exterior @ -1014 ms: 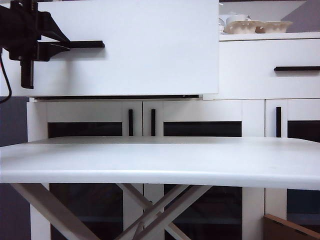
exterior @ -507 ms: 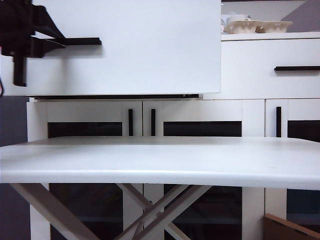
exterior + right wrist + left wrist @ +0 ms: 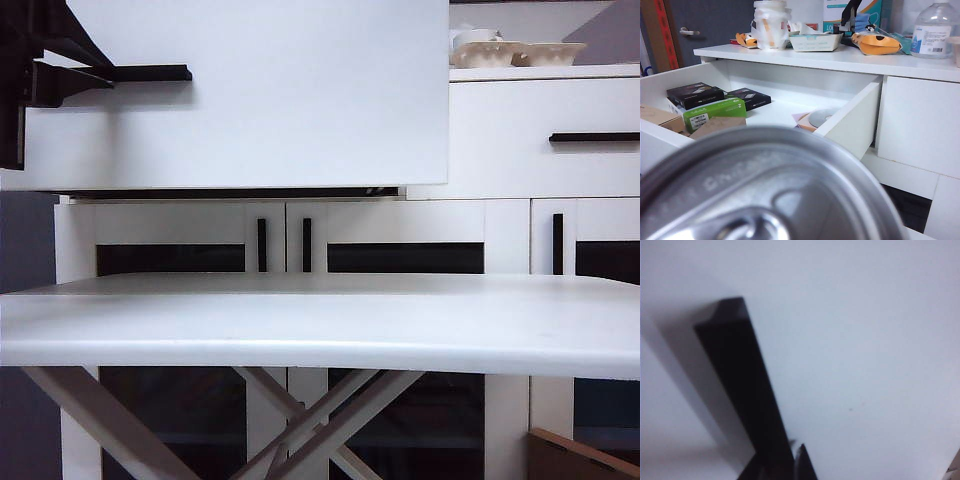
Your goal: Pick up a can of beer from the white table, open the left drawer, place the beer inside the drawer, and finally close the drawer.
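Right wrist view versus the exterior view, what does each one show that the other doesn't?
Only the right wrist view shows the can of beer in the right gripper and the open left drawer's contents, including a green box. Only the exterior view shows the white table and the left gripper with its jaws shut on the black handle. Both show the left drawer pulled out.

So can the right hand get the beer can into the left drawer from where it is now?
Probably yes. The left drawer stands pulled out with its top open, bare floor shows beside the boxes, and the right hand's can of beer sits just in front.
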You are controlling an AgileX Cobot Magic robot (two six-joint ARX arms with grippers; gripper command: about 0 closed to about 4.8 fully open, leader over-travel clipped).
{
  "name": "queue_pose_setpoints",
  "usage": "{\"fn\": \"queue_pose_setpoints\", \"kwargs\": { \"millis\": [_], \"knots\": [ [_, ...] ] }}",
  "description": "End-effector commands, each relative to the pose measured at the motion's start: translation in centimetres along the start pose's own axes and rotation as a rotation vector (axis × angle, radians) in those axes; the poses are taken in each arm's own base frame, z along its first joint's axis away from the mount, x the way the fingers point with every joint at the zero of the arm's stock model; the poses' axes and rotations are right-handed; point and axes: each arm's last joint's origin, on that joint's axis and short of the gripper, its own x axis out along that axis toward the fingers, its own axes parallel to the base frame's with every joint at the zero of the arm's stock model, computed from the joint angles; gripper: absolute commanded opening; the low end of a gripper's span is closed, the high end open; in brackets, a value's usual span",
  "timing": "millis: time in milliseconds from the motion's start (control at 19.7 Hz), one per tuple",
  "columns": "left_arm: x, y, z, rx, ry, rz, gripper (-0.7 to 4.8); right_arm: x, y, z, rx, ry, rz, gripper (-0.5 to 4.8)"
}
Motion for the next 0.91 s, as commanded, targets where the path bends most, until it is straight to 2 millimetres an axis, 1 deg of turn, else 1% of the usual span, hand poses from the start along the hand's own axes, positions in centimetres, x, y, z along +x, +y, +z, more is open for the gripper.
{"fn": "queue_pose_setpoints", "kwargs": {
  "millis": [51,101,152,203,253,406,456,710,912],
  "knots": [
    [0.0,-1.9,0.4,0.046,-0.034,-0.143,0.29,-0.4,0.2,1.3,-0.015,-0.093,0.011,1.65],
    [0.0,-2.0,0.4,0.05,-0.007,-0.156,1.79,-0.4,0.2,1.4,-0.015,-0.093,0.011,1.65],
    [0.0,-2.0,0.3,0.052,0.004,-0.161,2.46,-0.4,0.2,1.5,-0.015,-0.096,0.011,1.65],
    [0.0,-2.1,0.3,0.055,0.03,-0.17,3.44,-0.4,0.2,1.7,-0.016,-0.103,0.011,1.65],
    [0.0,-2.1,0.2,0.058,0.045,-0.176,3.8,-0.5,0.2,1.8,-0.018,-0.112,0.012,1.65],
    [-0.1,-2.3,0.2,0.064,0.076,-0.199,3.9,-0.5,0.2,1.9,-0.019,-0.122,0.012,1.65],
    [-0.2,-2.4,0.2,0.072,0.082,-0.207,4.05,-0.5,0.2,1.9,-0.019,-0.125,0.012,1.65],
    [-0.5,-2.5,0.1,0.09,0.111,-0.173,4.04,-0.5,0.2,2.2,-0.023,-0.153,0.013,1.65],
    [-1.6,-2.9,0.1,0.145,0.128,-0.126,4.04,-0.2,0.2,3.4,-0.026,-0.182,0.012,1.65]
  ]
}}
